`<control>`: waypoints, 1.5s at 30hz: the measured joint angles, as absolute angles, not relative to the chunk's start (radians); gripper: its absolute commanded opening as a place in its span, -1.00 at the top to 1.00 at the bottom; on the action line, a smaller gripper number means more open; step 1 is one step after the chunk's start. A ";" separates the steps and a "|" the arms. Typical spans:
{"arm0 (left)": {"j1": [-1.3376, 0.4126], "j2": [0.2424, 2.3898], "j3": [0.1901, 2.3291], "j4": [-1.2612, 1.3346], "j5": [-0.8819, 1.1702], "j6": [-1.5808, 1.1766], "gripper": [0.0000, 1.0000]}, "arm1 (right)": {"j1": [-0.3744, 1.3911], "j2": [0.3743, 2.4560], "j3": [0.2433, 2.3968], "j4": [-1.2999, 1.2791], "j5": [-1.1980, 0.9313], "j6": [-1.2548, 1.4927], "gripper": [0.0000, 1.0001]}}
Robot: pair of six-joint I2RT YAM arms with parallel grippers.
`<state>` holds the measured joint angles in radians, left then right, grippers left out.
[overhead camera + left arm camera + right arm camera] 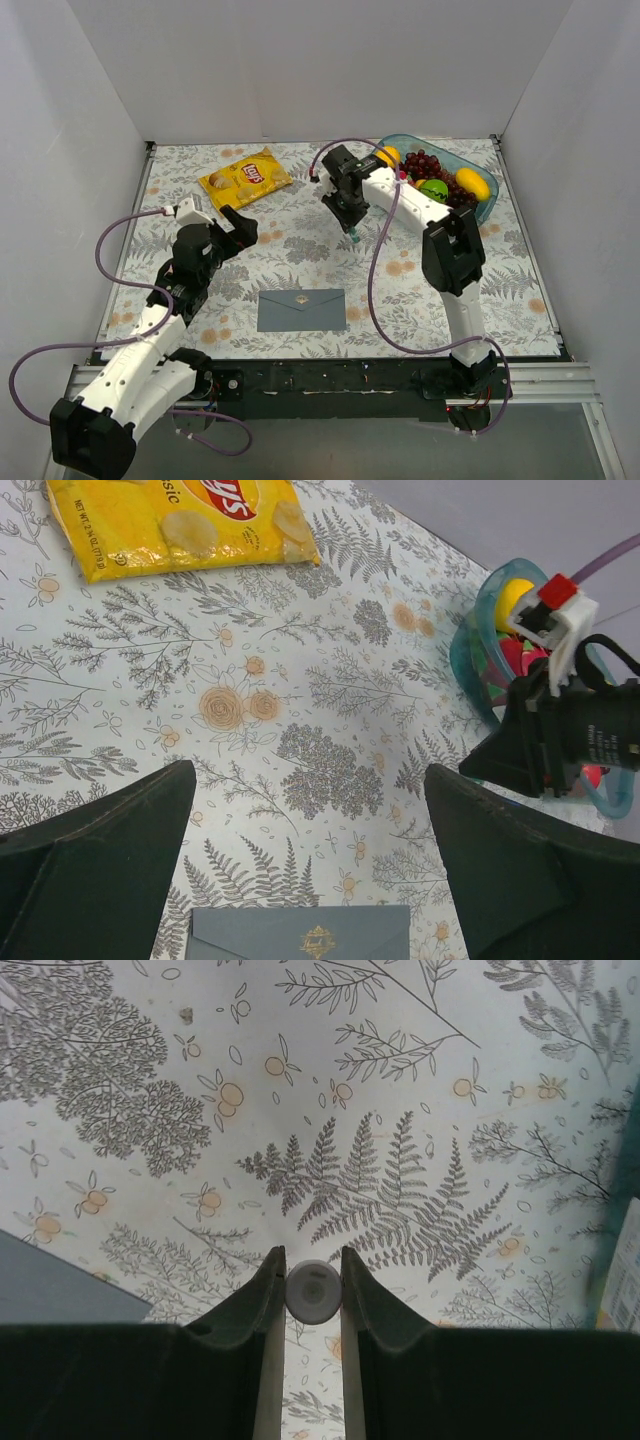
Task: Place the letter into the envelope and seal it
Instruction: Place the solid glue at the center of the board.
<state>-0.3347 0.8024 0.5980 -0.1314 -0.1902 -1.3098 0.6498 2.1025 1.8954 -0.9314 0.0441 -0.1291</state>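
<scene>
**Grey-blue envelope lies flat near the bottom of the tabletop, between the two arms**

In the top view we find the envelope (302, 310) at lower centre, lying flat on the fern-patterned tabletop (300, 250) just above the arm bases. Its pointed flap is folded down, with a small gold emblem at the tip. The left wrist view shows the same envelope at its bottom edge, and the right wrist view catches only a grey corner at its left edge.

The left end effector (240, 225) sits up and to the left of the envelope, clear of it, with its fingers (100, 860) spread wide apart and nothing between them.

The right end effector (353, 228) hangs over the tabletop above and to the right of the envelope, pointing down. In its wrist view the fingers are clamped on a small white round piece (313, 1292); we cannot tell what it is.

Further out, a yellow crisp bag (245, 177) lies at the upper left of the top view. At upper right stands a clear blue bowl (490, 203) holding dark grapes (428, 164), a green fruit (434, 188), a yellow fruit (472, 181) and an orange one (388, 155).
</scene>
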 measured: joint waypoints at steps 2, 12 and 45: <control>-0.335 0.820 0.607 -0.137 -0.183 -1.305 -0.96 | 0.648 2.152 1.917 -0.948 0.054 -0.132 0.85; -0.335 0.844 0.632 -0.165 -0.171 -1.282 -0.96 | 0.648 2.251 1.927 -1.003 0.045 -0.157 0.53; -0.335 0.904 0.701 -0.239 -0.231 -1.275 -0.96 | 0.613 2.084 1.565 -0.574 -0.010 -0.051 -0.56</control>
<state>-0.3347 0.9043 0.7013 -0.2386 -0.2314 -1.2755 0.6128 2.0842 1.5646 -0.5739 -0.0097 -0.0513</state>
